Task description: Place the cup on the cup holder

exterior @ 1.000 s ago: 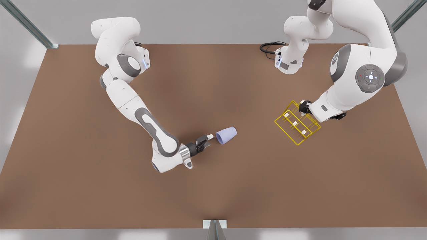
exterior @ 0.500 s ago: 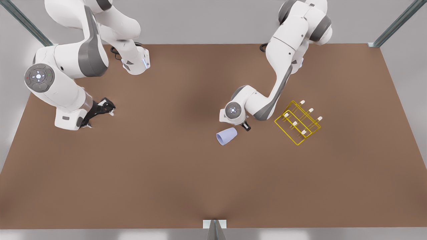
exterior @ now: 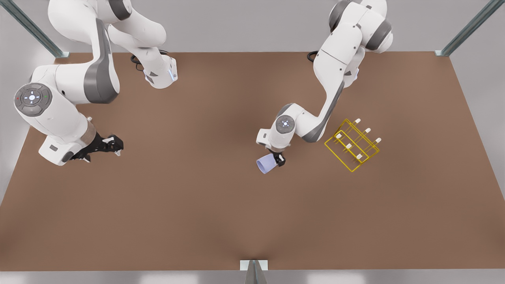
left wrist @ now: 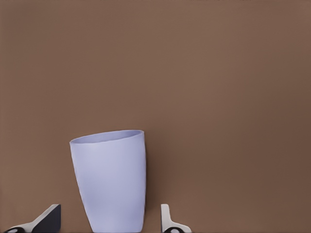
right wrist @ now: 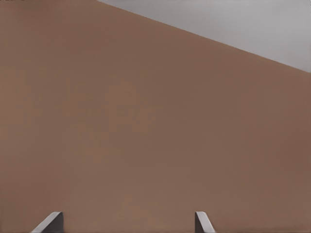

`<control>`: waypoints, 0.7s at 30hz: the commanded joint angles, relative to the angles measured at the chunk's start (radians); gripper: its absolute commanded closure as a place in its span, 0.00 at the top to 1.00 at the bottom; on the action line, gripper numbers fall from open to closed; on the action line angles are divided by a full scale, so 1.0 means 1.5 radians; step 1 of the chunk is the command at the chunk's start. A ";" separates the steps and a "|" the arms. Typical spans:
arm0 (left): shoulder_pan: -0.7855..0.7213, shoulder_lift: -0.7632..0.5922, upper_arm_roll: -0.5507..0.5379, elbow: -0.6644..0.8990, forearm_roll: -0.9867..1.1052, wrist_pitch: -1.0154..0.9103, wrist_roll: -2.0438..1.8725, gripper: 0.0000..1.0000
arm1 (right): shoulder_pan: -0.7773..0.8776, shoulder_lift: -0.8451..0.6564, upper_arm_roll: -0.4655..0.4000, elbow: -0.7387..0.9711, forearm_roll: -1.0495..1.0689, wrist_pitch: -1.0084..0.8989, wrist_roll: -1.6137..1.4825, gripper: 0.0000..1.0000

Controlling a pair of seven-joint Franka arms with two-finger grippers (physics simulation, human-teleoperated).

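Observation:
The lavender-blue cup (exterior: 264, 164) lies on its side near the table's middle, its open rim toward the front view's lower left. My left gripper (exterior: 277, 157) is at its base end. In the left wrist view the cup (left wrist: 111, 179) sits between the two fingertips of the left gripper (left wrist: 109, 216), which is open with a gap on each side. The yellow wire cup holder (exterior: 351, 145) with white-tipped pegs stands to the front view's right of the cup. My right gripper (exterior: 113, 143) waits open over bare table at the front view's left; the right wrist view has the right gripper (right wrist: 129, 217) with nothing between its fingers.
The brown table (exterior: 221, 213) spreads wide around the cup and rack. Metal frame posts (exterior: 465, 27) stand at the far corners, and a bracket (exterior: 253, 265) sits at the middle of the front edge. A black cable (exterior: 313, 56) lies by one arm's base.
The left arm swung from the cup holder to the cup and set its fingers around the base end. The right arm withdrew from the cup to the front view's left.

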 commanded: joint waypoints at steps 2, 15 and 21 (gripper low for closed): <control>0.000 0.009 0.002 0.000 0.000 0.050 0.073 1.00 | 0.003 0.004 0.000 0.011 0.001 0.016 0.136 1.00; 0.003 0.049 0.005 0.004 0.006 0.005 -0.158 1.00 | -0.009 0.004 -0.003 0.011 0.001 0.015 0.143 1.00; 0.003 0.064 0.005 0.004 0.006 0.006 -0.168 1.00 | -0.027 0.000 -0.003 0.013 -0.001 0.016 0.145 1.00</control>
